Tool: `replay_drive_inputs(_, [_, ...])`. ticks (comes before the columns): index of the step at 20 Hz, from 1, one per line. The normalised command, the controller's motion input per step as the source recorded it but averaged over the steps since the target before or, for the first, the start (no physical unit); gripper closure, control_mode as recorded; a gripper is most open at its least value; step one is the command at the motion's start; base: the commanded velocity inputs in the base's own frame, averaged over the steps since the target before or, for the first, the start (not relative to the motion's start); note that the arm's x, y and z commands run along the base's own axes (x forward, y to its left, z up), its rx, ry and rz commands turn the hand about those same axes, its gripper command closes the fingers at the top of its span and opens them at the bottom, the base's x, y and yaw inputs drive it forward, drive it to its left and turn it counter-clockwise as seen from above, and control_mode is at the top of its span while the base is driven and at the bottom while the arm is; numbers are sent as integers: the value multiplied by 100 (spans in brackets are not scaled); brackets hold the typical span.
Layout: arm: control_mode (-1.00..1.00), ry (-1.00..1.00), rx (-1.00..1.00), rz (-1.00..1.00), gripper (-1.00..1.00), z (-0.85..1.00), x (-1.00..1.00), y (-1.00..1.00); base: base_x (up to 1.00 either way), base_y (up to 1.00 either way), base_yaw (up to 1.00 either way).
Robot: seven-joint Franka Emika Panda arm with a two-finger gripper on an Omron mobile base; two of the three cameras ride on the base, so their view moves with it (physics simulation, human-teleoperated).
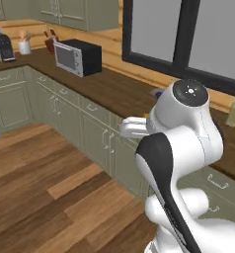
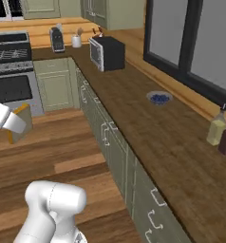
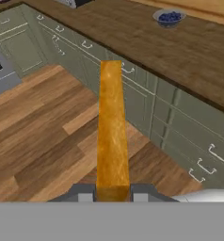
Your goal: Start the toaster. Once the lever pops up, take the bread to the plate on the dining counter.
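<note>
While your hand view looks edge-on along the bread (image 3: pixel 112 127), a golden-orange strip pinched between the two fingertips of the gripper (image 3: pixel 113 194), your right base view gives you its pale flat face (image 2: pixel 21 122) beside the white hand, out over the wood floor (image 2: pixel 53 147) in front of the stove (image 2: pixel 11 71). That same view shows a blue bowl (image 2: pixel 159 98) and bottles (image 2: pixel 220 133) on the wooden top with olive-green drawers (image 2: pixel 148 137). Your left base view adds a microwave (image 1: pixel 78 57) there.

golden-orange bread (image 3: pixel 112 132), dark-brown wood-grain counter (image 2: pixel 148 128), olive-green drawers (image 2: pixel 103 133), blue-filled bowl (image 2: pixel 159 98).
</note>
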Motion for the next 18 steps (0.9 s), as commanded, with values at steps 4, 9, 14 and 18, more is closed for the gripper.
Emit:
replay_drive_inputs(4, [100, 0, 0, 0, 100, 0, 0, 0, -6, 0, 100])
replay_drive_inputs(9, [100, 0, 0, 0, 100, 0, 0, 0, -5, 4, 100])
replay_drive_inputs(14, [100, 0, 0, 0, 100, 0, 0, 0, 0, 16, 100])
replay_drive_inputs(18, [100, 0, 0, 0, 100, 0, 0, 0, 0, 20, 100])
